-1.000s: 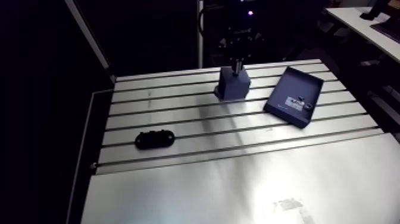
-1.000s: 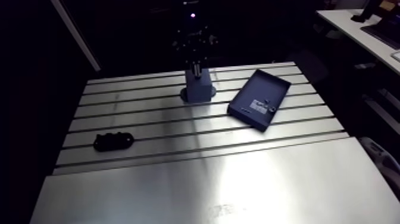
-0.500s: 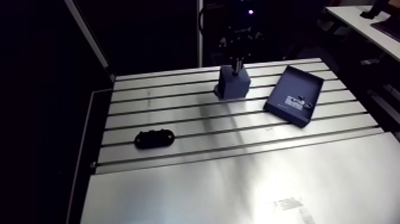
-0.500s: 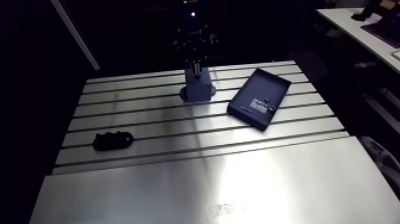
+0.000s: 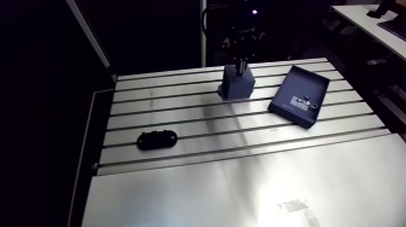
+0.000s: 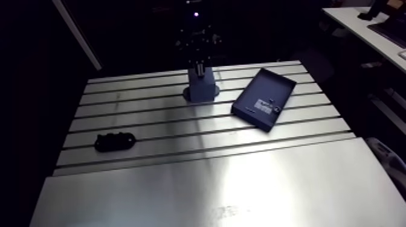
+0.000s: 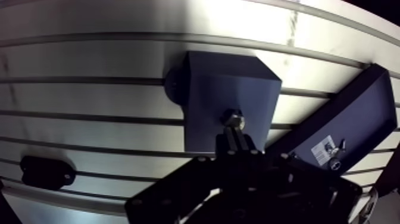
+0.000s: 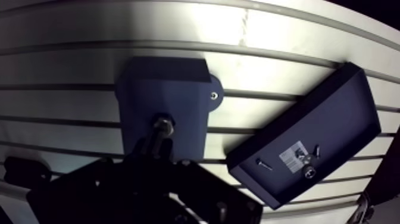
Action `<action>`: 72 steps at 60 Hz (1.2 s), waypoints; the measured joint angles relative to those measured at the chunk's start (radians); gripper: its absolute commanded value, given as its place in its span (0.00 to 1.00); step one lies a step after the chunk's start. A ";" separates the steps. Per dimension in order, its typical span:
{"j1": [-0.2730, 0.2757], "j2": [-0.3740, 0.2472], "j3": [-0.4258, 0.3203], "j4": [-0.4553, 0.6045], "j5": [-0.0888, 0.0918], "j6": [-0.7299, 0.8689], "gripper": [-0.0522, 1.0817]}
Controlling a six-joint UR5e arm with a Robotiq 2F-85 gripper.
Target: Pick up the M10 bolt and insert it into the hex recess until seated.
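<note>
Jaws tight on the M10 bolt at the top of the blue block, dark tray just beside.

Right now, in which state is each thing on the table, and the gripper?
gripper: shut on the M10 bolt, over the blue block.
M10 bolt: held, at the block's top face; seated or not, unclear.
blue block: standing on the table.
tray: flat, open, small parts inside.
black oval part: lying flat, apart from the gripper.
</note>
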 measured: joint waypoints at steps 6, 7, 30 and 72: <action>0.000 0.001 0.000 0.000 0.000 0.000 1.00; 0.000 0.001 0.001 -0.001 0.000 0.000 1.00; 0.000 0.004 0.000 -0.002 0.000 -0.002 1.00; 0.000 0.006 0.004 -0.003 -0.001 -0.004 1.00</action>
